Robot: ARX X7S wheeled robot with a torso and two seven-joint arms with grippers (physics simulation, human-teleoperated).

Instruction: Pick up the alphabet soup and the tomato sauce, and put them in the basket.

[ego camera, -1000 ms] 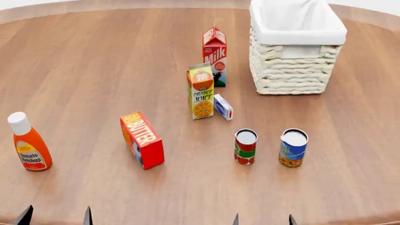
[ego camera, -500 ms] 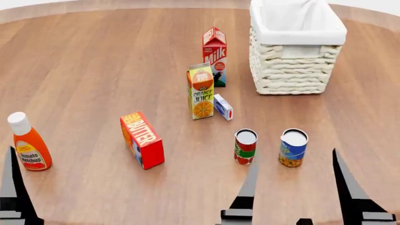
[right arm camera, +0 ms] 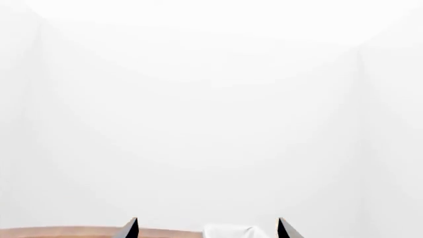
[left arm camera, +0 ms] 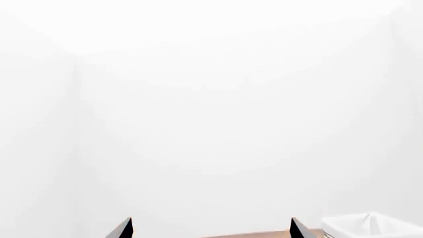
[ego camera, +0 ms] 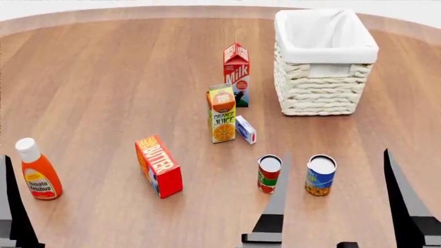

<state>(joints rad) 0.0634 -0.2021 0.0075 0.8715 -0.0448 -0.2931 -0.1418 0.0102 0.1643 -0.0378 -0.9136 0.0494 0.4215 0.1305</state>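
The wooden table [ego camera: 103,77] carries the basket [ego camera: 320,88] at the far right. Nearer stand the alphabet soup [ego camera: 320,175] and, just left of it, the tomato sauce [ego camera: 269,174], both upright. The right gripper [ego camera: 337,165] spreads wide around the soup; the left gripper [left arm camera: 210,225] also gapes

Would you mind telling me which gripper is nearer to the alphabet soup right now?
The right gripper: its open fingers straddle the alphabet soup from the near side, not touching it. The left gripper is far off at the table's left, beside the ketchup bottle.
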